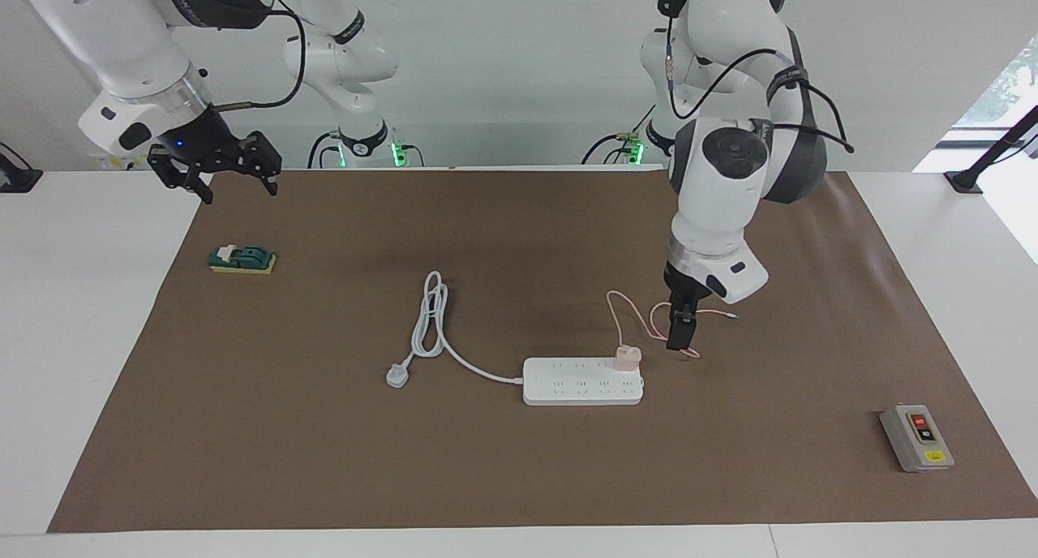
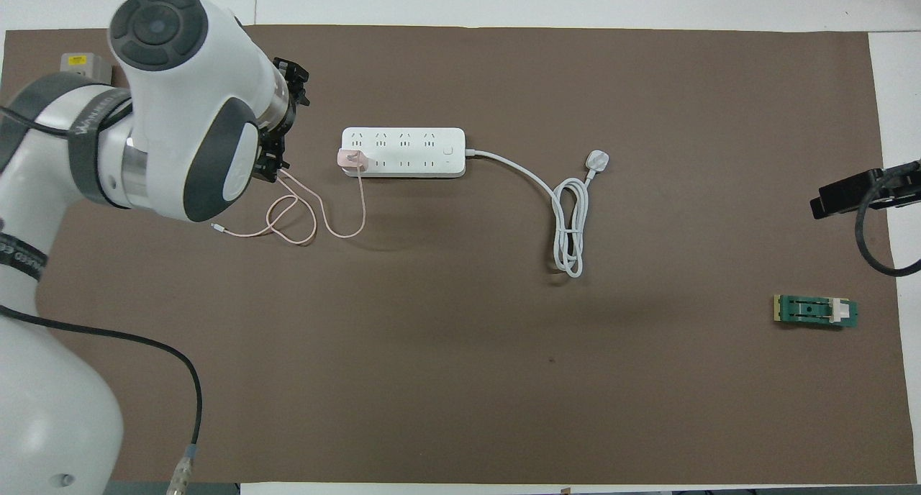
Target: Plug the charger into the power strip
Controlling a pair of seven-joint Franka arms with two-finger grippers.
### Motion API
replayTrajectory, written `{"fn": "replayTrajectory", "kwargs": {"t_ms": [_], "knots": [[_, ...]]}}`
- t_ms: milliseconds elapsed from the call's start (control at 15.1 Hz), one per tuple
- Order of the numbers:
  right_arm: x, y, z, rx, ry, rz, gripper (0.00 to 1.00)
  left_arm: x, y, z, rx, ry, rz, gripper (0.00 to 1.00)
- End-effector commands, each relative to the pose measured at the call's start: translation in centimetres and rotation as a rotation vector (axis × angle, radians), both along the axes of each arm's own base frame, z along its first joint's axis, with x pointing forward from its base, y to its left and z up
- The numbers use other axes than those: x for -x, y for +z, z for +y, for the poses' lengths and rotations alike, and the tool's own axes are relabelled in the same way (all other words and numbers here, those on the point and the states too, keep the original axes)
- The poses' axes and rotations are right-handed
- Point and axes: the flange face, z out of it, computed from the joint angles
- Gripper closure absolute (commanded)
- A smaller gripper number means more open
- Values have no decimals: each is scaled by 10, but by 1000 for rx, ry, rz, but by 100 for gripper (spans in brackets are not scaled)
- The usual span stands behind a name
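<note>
The white power strip (image 1: 580, 384) (image 2: 403, 152) lies flat mid-mat. The small pink charger (image 1: 627, 357) (image 2: 351, 159) sits upright on the strip's row of sockets nearer to the robots, at the end toward the left arm. Its thin pink cable (image 1: 620, 315) (image 2: 316, 221) loops on the mat nearer to the robots. My left gripper (image 1: 679, 343) (image 2: 272, 170) points down well above the cable loops, beside the charger and apart from it. My right gripper (image 1: 235, 186) is open and empty, raised over the middle of the mat's edge at the right arm's end.
The strip's thick white cord coils on the mat and ends in a white plug (image 1: 397, 375) (image 2: 598, 160). A green and yellow block (image 1: 242, 259) (image 2: 815, 311) lies toward the right arm's end. A grey button box (image 1: 916, 438) (image 2: 83, 65) lies toward the left arm's end.
</note>
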Motion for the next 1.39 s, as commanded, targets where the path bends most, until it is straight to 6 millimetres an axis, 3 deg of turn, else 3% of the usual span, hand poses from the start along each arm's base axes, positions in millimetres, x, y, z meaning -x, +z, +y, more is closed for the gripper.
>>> {"fn": "replayTrajectory", "kwargs": {"t_ms": [0,133,399,531,797,996,1328], "knots": [[8,1,0,-15,-16,-5,0,15,43,38,10,-135,17,0],[8,1,1,-16,-16,-5,0,25,79,85,5,-269,28,0],[8,2,0,-15,-16,-6,0,56,130,157,-2,-547,51,0],[8,2,1,-16,-16,-6,0,72,147,182,-4,-678,66,0],[8,1,1,-16,-16,-5,0,113,159,231,-19,-970,113,0],[8,1,0,-15,-16,-5,0,137,161,241,-5,-1034,104,0],[8,1,0,-15,-16,-5,0,129,166,219,-34,-1055,59,0]]}}
